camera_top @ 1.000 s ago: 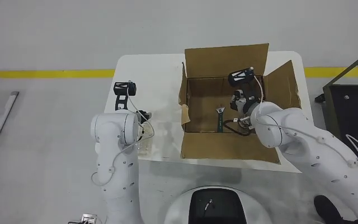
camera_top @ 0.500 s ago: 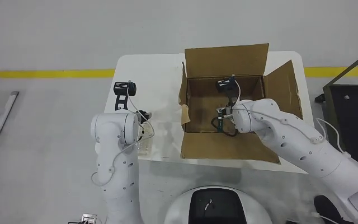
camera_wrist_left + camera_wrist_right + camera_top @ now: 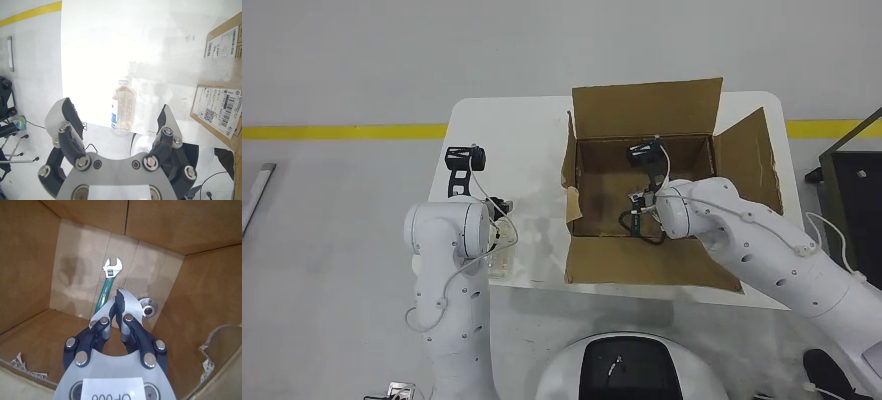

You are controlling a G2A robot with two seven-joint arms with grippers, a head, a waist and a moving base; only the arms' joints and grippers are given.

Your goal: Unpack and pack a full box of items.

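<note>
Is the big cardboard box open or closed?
Open. The box has its flaps spread outward, and a wrench lies on its floor inside.

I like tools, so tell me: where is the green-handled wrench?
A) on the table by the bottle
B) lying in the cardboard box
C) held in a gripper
B: the wrench lies flat on the floor of the cardboard box, and the right gripper over it is shut on nothing.
</note>
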